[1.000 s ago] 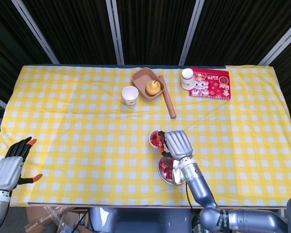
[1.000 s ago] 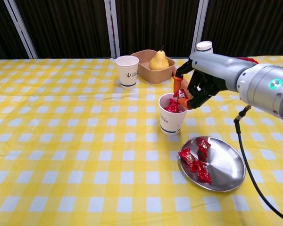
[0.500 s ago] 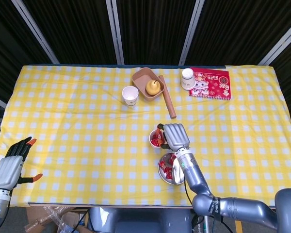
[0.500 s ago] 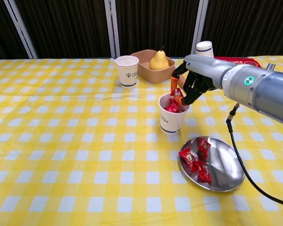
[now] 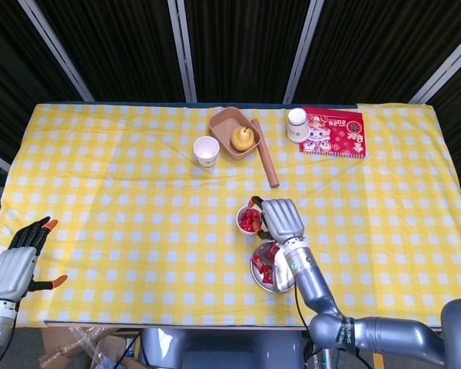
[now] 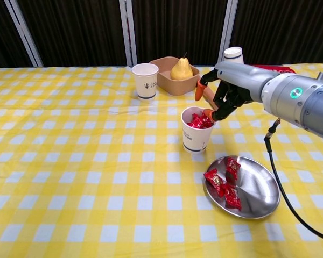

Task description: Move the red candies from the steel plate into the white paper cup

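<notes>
The white paper cup (image 6: 196,138) stands mid-table with several red candies (image 6: 198,121) heaped inside. My right hand (image 6: 226,92) hovers just above and behind its rim, fingers spread, nothing between them. In the head view the right hand (image 5: 281,219) sits beside the cup (image 5: 247,221). The steel plate (image 6: 260,189) lies to the cup's near right and holds three red candies (image 6: 216,180). The head view shows the plate (image 5: 254,270) partly under my forearm. My left hand (image 5: 17,264) hovers open at the table's near left corner.
A second, empty white paper cup (image 6: 145,80) stands at the back. Next to it are a brown tray (image 6: 167,80) holding a pear (image 6: 181,70), a wooden rod (image 5: 265,153), an upside-down white paper cup and a red booklet (image 5: 334,131).
The right hand has let go of the candy it pinched over the cup; its fingers have spread slightly. The left hand has not moved.
</notes>
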`<state>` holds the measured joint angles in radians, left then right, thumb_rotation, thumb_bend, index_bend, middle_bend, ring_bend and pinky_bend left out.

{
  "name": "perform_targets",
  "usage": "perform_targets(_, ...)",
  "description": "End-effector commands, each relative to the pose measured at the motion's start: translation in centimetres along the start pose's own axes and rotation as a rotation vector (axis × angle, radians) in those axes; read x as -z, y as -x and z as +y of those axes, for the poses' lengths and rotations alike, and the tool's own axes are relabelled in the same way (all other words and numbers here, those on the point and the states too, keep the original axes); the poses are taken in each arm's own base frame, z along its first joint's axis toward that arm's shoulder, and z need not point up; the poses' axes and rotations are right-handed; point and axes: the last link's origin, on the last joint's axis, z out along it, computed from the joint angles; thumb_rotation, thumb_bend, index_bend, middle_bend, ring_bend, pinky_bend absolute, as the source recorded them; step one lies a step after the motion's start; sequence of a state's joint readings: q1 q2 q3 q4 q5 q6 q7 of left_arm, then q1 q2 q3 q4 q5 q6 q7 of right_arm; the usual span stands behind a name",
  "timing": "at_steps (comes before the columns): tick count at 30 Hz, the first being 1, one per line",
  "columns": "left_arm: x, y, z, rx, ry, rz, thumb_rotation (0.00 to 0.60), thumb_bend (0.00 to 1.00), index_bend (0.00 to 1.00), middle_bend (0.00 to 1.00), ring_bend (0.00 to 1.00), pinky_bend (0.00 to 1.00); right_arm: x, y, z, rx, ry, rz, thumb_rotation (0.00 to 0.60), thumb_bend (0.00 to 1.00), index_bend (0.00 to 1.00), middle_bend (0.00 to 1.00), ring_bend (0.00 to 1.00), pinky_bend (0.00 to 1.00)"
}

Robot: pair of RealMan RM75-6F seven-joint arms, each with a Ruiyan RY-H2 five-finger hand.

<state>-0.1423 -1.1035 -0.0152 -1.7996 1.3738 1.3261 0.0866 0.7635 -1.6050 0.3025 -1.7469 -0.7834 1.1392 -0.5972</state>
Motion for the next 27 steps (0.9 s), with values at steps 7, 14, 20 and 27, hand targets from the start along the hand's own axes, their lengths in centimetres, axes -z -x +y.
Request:
perform_targets(7, 0.1, 0.0, -0.1, -0.003, 0.003, 0.002, 0.600, 0.00, 0.00, 0.00, 0.00, 0.00, 3.0, -1.3, 0.7, 0.012, -0.011, 0.021, 0.600, 0.49, 0.35, 0.87, 0.97, 1.00)
perform_targets(14, 0.2, 0.0, 0.0, -0.009, 0.009, 0.008, 0.600, 0.00, 0.00, 0.00, 0.00, 0.00, 6.0, -0.1, 2.4, 0.026, 0.008, -0.024, 0.600, 0.47, 0.35, 0.87, 0.97, 1.00)
perform_targets(20, 0.3, 0.0, 0.1, -0.010, 0.013, 0.016, 0.600, 0.00, 0.00, 0.00, 0.00, 0.00, 8.0, 2.6, 3.7, 0.050, 0.020, -0.089, 0.600, 0.44, 0.35, 0.87, 0.97, 1.00)
perform_targets(27, 0.4, -0.1, 0.1, -0.006, 0.017, 0.026, 0.600, 0.00, 0.00, 0.00, 0.00, 0.00, 9.4, 5.1, 3.4, 0.030, 0.014, -0.139, 0.600, 0.39, 0.35, 0.87, 0.97, 1.00)
